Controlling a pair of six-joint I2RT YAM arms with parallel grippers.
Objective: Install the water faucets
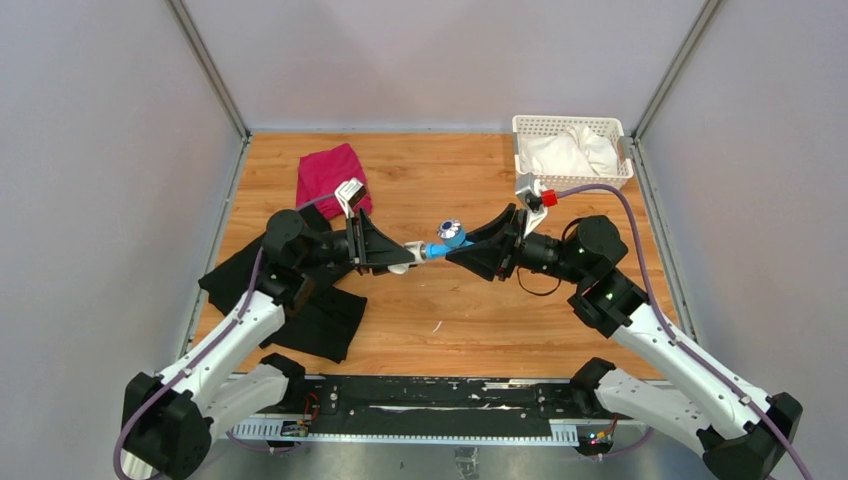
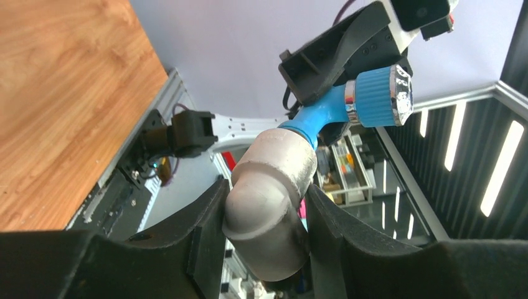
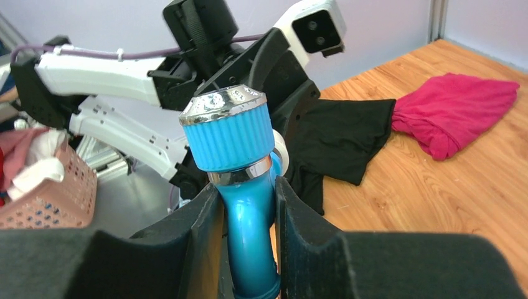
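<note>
The bright blue faucet (image 1: 447,241) with its round silvery knob hangs in mid-air over the table's middle, between the two grippers. My right gripper (image 1: 468,251) is shut on its blue body (image 3: 249,237), knob (image 3: 229,128) pointing up. My left gripper (image 1: 398,257) is shut on the white elbow pipe fitting (image 2: 268,199). In the left wrist view the faucet's blue end (image 2: 320,115) sits in the fitting's open mouth. How deep it sits is hidden.
A pink cloth (image 1: 328,175) lies at the back left. Black cloths (image 1: 300,300) lie under the left arm. A white basket (image 1: 520,130) holding white cloth stands at the back right corner. Metal rails edge the wooden table (image 1: 430,170).
</note>
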